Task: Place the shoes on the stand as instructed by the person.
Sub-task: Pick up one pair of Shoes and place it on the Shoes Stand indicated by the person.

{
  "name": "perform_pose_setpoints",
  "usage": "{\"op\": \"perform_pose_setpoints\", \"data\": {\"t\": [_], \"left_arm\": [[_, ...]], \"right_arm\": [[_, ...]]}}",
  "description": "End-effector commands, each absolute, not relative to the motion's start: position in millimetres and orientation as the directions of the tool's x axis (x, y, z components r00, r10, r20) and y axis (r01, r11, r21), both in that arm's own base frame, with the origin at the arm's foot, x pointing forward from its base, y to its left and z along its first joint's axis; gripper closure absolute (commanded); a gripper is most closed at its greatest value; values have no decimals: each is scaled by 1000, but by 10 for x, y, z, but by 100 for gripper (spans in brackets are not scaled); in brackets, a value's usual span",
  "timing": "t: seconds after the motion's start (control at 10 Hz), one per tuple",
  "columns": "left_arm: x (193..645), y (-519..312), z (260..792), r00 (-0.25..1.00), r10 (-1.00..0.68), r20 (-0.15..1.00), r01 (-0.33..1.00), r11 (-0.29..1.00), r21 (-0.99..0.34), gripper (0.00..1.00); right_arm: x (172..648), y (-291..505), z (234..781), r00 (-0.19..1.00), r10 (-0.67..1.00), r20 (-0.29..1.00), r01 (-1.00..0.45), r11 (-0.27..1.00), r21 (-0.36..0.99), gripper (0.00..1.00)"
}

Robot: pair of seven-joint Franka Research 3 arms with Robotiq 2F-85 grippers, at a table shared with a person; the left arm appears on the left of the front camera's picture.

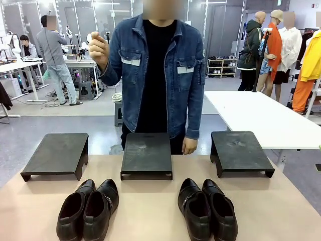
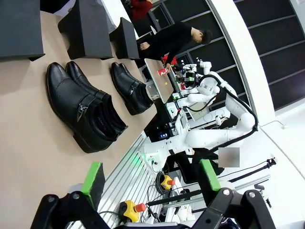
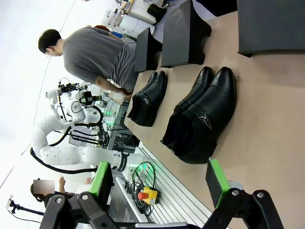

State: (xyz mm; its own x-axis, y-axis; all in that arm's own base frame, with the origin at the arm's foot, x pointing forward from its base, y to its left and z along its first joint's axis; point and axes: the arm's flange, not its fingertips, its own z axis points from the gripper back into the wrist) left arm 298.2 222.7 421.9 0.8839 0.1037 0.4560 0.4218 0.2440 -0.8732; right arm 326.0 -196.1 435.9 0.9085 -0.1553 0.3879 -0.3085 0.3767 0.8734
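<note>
**Front view:** Person (image 1: 155, 70) stands at far side of desk (image 1: 150, 211), denim jacket over black tee. Raised hand (image 1: 98, 49) is up by the shoulder, fingers pinched together. Lowered hand (image 1: 189, 145) hangs at far desk edge, just beside mid stand (image 1: 147, 153). 3 flat black stands run in a row along far side: left stand (image 1: 56, 153), mid stand, right stand (image 1: 239, 150). Shoes sit on desk toward near edge, toes pointing at the stands. Left pair (image 1: 88, 211) is in front of the gap btw left & mid stands. Right pair (image 1: 208, 211) is in front of the gap btw mid & right stands. Shoes in each pair are side by side, touching; the 2 pairs are well apart.

**Left wrist view:** Left gripper (image 2: 151, 176) is wide open, nothing btw its green pads (image 2: 94, 179). It hangs out past desk's near edge, apart from the shoes. Left pair (image 2: 81, 112) is the nearer one, right pair (image 2: 131, 88) beyond it, stands lined up behind.

**Right wrist view:** Right gripper (image 3: 158, 177) is also spread wide & holding nothing, off the near desk edge. Right pair (image 3: 200, 119) is nearer, left pair (image 3: 147, 98) farther, both flat on desk w/ stands behind.
</note>
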Motion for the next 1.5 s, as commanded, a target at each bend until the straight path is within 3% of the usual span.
{"op": "perform_pose_setpoints", "data": {"t": [0.0,1.1,1.2,1.4], "left_arm": [[2967,2230,4222,883,98,460,428,238,-872,0],[2983,2226,4219,884,103,456,422,244,-873,0],[2938,2103,4423,872,5,490,471,262,-842,0],[2883,1682,4848,882,-138,450,469,346,-813,0]], "right_arm": [[3256,-1957,4364,906,-155,393,-316,368,875,0],[3256,-1957,4364,906,-155,393,-316,368,875,0],[3256,-1957,4364,906,-155,393,-316,368,875,0],[3256,-1957,4364,906,-155,393,-316,368,875,0]]}}
